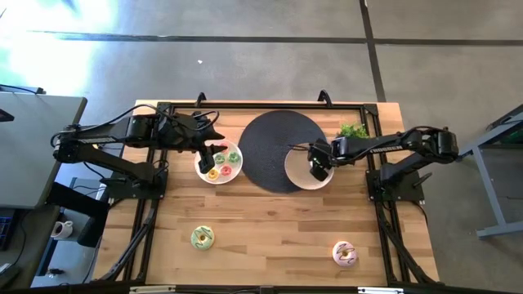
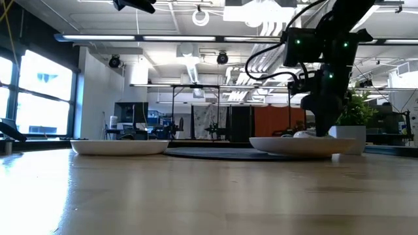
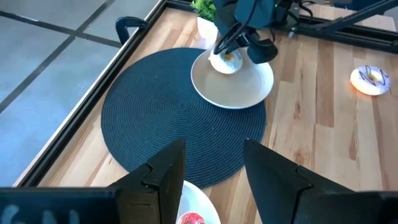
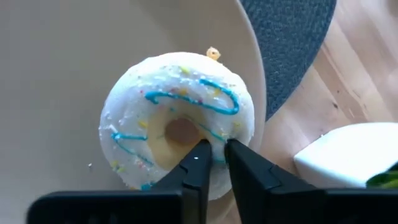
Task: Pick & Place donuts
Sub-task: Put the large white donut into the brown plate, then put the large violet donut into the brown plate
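A white donut with blue icing lines (image 4: 177, 130) lies on the right white plate (image 1: 299, 173), which sits on the black disc's right edge. My right gripper (image 4: 213, 149) stands over it, pointing down, shut on its ring. My left gripper (image 3: 214, 146) is open and hovers above the left plate (image 1: 201, 170), which holds several tiny donuts, a pink one (image 3: 189, 219) just below the fingers. A green donut (image 1: 202, 238) and a pink-and-white donut (image 1: 344, 254) lie on the bare table near its near edge. My right gripper pinches the white donut's ring (image 4: 217, 127) on the side nearest the wrist camera. One fingertip (image 4: 198, 158) sits at the edge of the hole, the other (image 4: 239, 163) on the ring's top. The fingers come from above. The donut lies flat on the plate.
The big black woven disc (image 1: 270, 139) lies at the table's far middle. A small potted plant (image 1: 353, 131) in a white pot stands just beyond the right plate. Black frame rails run along the table's far, left and right edges. Bare wood shows across the near half.
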You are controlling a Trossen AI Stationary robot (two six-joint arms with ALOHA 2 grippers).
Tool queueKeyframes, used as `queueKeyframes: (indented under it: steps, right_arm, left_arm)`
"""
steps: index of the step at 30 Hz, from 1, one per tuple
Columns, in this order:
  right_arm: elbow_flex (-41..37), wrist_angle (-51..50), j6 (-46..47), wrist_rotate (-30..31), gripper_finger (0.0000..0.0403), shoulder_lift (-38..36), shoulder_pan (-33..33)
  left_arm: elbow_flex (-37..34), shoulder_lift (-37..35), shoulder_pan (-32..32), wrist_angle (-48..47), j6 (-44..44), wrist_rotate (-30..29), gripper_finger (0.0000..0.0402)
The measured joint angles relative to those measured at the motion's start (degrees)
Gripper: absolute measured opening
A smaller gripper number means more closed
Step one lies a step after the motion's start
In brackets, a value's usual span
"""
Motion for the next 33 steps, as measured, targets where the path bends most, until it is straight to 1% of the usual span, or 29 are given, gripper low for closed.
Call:
queueKeyframes:
  steps: [3, 9, 12, 14, 17, 22, 24, 27, 29, 33]
  right_arm:
    - [0.5, -0.1, -2.7, -0.3, 0.0078, 0.0, -0.2]
    - [4.1, -0.7, -4.0, -2.9, 0.012, 0.0, -0.2]
    - [7.3, -2.4, -3.9, -6.1, 0.0131, 0.0, -0.2]
    - [10.0, -5.3, -3.4, -8.9, 0.0136, 0.0, 0.0]
    - [14.3, -9.8, -2.5, -12.8, 0.0138, 0.0, 2.1]
    - [19.9, -15.3, -1.7, -17.0, 0.0138, 0.0, 10.8]
    - [20.9, -15.7, 2.8, -19.9, 0.0138, 0.0, 15.4]
    - [21.1, -13.4, 8.0, -25.5, 0.0138, 0.0, 23.1]
    - [21.1, -12.3, 10.0, -26.3, 0.0138, 0.0, 28.6]
    - [21.1, -12.5, 15.2, -25.0, 0.0138, 0.0, 39.0]
  left_arm:
    - [0.0, 0.0, 0.0, 0.3, 0.0, 0.0, 0.0161]
    - [0.0, 0.0, 0.0, 0.3, 0.0, 0.0, 0.0161]
    - [0.0, 0.0, 0.0, 0.3, 0.0, 0.0, 0.0161]
    - [0.0, 0.0, 0.0, 0.2, 0.0, 0.0, 0.0161]
    - [0.0, 0.0, 0.0, 0.2, 0.0, 0.0, 0.0161]
    - [0.0, 0.0, 0.0, 0.2, 0.0, 0.1, 0.0161]
    - [0.0, 0.0, 0.0, 0.2, 0.0, 0.1, 0.0161]
    - [0.0, 0.0, 0.0, -0.1, 0.0, 0.6, 0.0161]
    - [0.0, 0.0, 0.0, -0.1, 0.0, 0.8, 0.0161]
    - [0.0, 0.5, 0.0, 0.1, 0.0, 0.8, 0.0161]
